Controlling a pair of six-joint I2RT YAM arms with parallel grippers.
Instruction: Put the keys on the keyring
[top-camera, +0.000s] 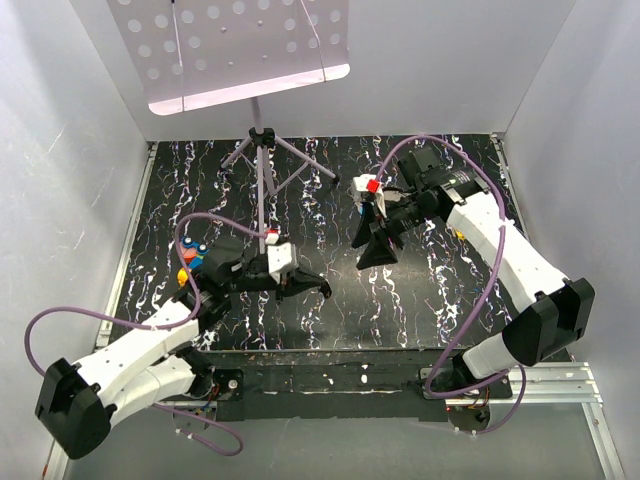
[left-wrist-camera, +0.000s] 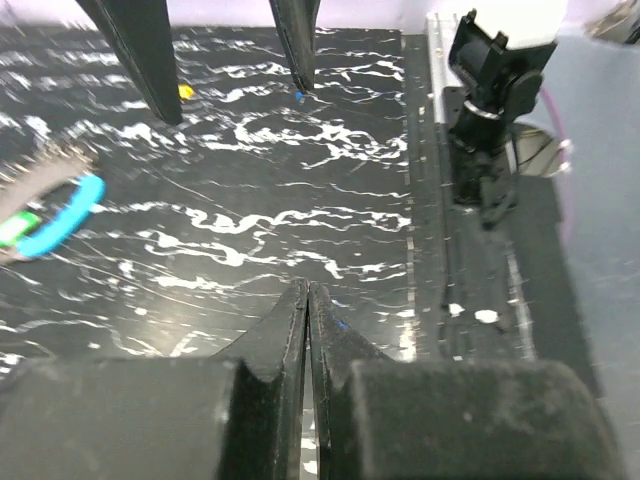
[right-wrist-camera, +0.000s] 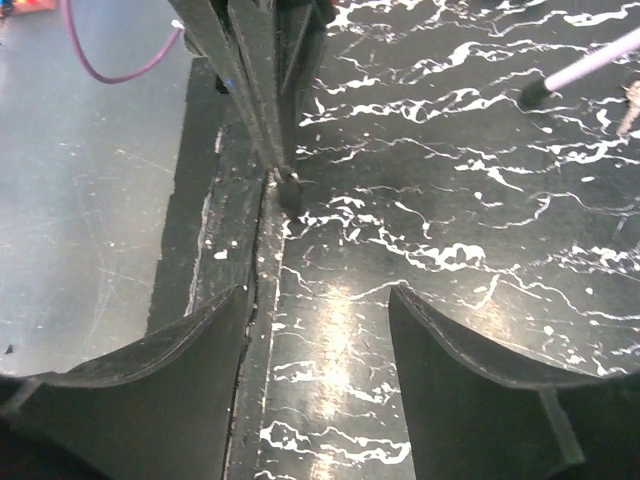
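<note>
Blue keyring (left-wrist-camera: 62, 212) visible from left wrist, left end effector (left-wrist-camera: 308, 292) pinched shut, empty, right end effector (right-wrist-camera: 318, 295) wide open, empty, above edge of desk (right-wrist-camera: 470, 230).

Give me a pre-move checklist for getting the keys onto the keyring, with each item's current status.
1. Keyring located: ok, lying on the mat.
2. Keys located: cannot tell, none discernible.
3. Left gripper ready to grasp: not ok, shut and empty.
4. Right gripper ready to grasp: ok, open and empty above the mat.
5. Stand leg clear of the right gripper: ok, apart.
</note>
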